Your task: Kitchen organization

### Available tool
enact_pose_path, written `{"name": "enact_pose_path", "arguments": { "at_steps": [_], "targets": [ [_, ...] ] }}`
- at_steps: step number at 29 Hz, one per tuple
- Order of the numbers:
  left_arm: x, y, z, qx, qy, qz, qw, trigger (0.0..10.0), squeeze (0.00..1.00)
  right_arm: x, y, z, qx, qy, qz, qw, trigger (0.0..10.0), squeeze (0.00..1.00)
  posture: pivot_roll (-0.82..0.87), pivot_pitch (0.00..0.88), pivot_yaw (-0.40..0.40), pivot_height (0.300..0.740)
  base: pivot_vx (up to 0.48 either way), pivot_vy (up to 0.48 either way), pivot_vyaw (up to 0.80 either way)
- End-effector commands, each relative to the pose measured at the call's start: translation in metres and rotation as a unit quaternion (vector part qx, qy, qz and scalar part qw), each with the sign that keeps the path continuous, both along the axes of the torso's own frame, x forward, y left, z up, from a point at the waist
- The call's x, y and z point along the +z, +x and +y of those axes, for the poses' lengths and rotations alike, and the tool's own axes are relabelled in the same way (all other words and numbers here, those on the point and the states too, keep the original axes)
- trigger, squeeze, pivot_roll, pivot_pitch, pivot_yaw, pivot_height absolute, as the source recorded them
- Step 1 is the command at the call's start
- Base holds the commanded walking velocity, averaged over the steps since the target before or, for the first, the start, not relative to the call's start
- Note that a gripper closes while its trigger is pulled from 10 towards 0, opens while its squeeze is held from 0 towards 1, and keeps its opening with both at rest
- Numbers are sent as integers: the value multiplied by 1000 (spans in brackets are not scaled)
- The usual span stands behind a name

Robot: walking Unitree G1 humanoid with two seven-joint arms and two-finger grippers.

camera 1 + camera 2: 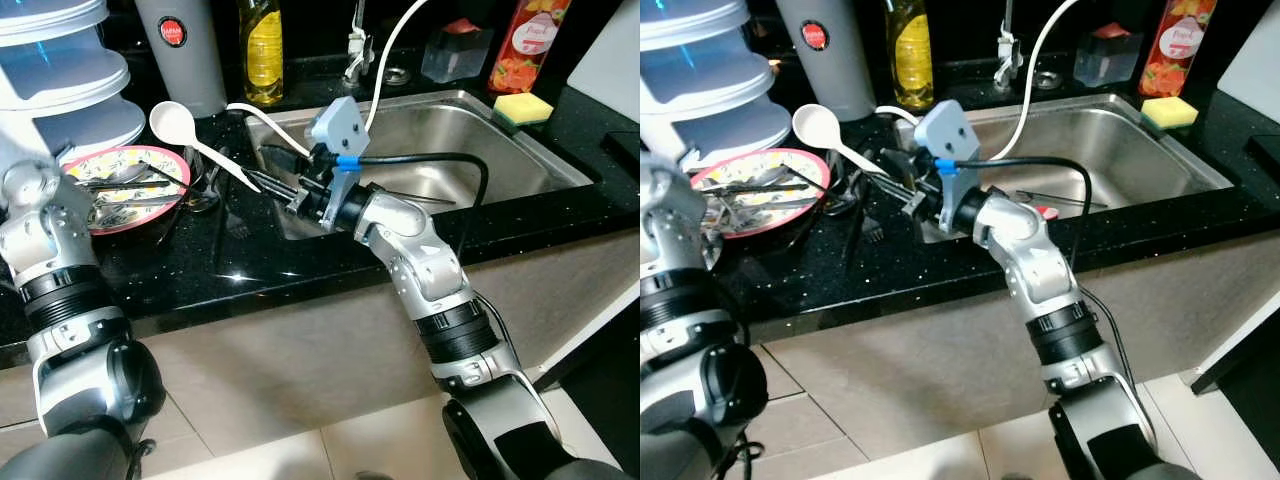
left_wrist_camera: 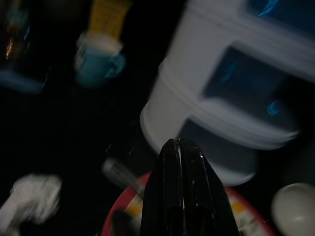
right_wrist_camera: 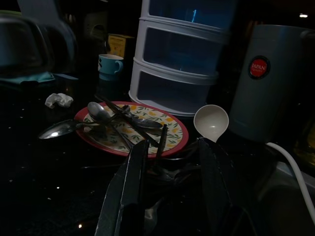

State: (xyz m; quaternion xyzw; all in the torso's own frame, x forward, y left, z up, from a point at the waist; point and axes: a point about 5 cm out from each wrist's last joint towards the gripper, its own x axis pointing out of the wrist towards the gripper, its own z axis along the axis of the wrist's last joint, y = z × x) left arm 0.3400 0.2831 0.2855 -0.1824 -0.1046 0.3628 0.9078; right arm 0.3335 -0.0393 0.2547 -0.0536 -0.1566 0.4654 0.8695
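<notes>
Head views bright and sharp; wrist views dark.
Overhead light glints off the sink [image 1: 470, 140] steel and speckles the black counter [image 1: 260, 265]. Left wrist view is dim and motion-smeared: drawer tower [image 2: 231, 88] and mug [image 2: 96, 64] are soft. Right wrist view is dim but in focus; plate [image 3: 130, 129] and white ladle [image 3: 210, 122] read clearly.

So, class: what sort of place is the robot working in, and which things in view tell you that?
Most likely a home kitchen: a steel sink set in a black counter, a plate piled with cutlery, and a yellow sponge.
</notes>
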Motion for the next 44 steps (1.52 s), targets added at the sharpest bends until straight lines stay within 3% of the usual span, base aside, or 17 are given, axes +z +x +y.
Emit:
{"name": "enact_pose_path", "arguments": {
  "at_steps": [1, 6, 12, 15, 16, 17, 19, 20, 25, 30, 33, 35, 44],
  "targets": [
    [12, -3, -2, -17, 48, -20, 998, 10000, 0, 4, 0, 1, 2, 5, -3, 1000, 10000, 0, -35, 0, 28, 740, 0, 0, 0],
    [26, 2, -30, -164, 118, -42, 979, 10000, 0, 5, 1, -1, -10, 9, -3, 1000, 10000, 0, -36, 0, 29, 740, 0, 0, 0],
    [13, 4, -50, -245, 118, -14, 962, 10000, 0, 8, 4, -4, -21, 21, -3, 1000, 10000, 0, -32, 0, 27, 740, 0, 0, 0],
    [1, 8, -50, -220, 100, 27, 970, 10000, 0, 10, 4, -4, -21, 24, -4, 999, 10000, 0, -35, 0, 29, 740, 0, 0, 0],
    [-6, 9, -40, -180, 80, 47, 979, 10000, 0, 10, 4, -3, -21, 25, -5, 999, 10000, 0, -35, 0, 29, 740, 0, 0, 0],
    [-16, 8, -20, -119, 53, 75, 989, 10000, 0, 10, 4, -3, -21, 25, -5, 999, 10000, 0, -36, 0, 28, 740, 0, 0, 0],
    [-16, 8, -20, -119, 53, 75, 989, 10000, 0, 10, 4, -3, -21, 25, -5, 999, 10000, 0, -36, 0, 28, 740, 0, 0, 0],
    [-22, 5, -3, -91, 15, 75, 993, 10000, 1000, 10, 4, -3, -22, 25, -5, 999, 10000, 0, -32, 0, 26, 740, 0, 0, 0],
    [-34, 6, 13, -64, -33, 105, 992, 10000, 1000, 10, 4, -3, -22, 26, -5, 999, 10000, 0, -29, 0, 24, 740, 0, 0, 0],
    [-50, 22, 7, -61, -78, 158, 982, 10000, 1000, 10, 3, -1, -18, 29, -4, 999, 10000, 0, -33, 0, 26, 740, 0, 0, 0],
    [-53, 28, 0, -75, -81, 175, 978, 10000, 1000, 10, 3, -1, -20, 30, -3, 999, 10000, 0, -39, 0, 28, 740, 0, 0, 0],
    [-57, 32, -1, -60, -100, 185, 976, 10000, 0, 10, 3, -3, -24, 30, -2, 999, 10000, 0, -48, 0, 32, 740, 0, 0, 0],
    [-64, 42, 8, -68, -160, 163, 971, 10000, 0, 9, 3, -4, -28, 31, 0, 999, 10000, 0, -53, 0, 37, 740, 0, 0, 0]
  ]
}}
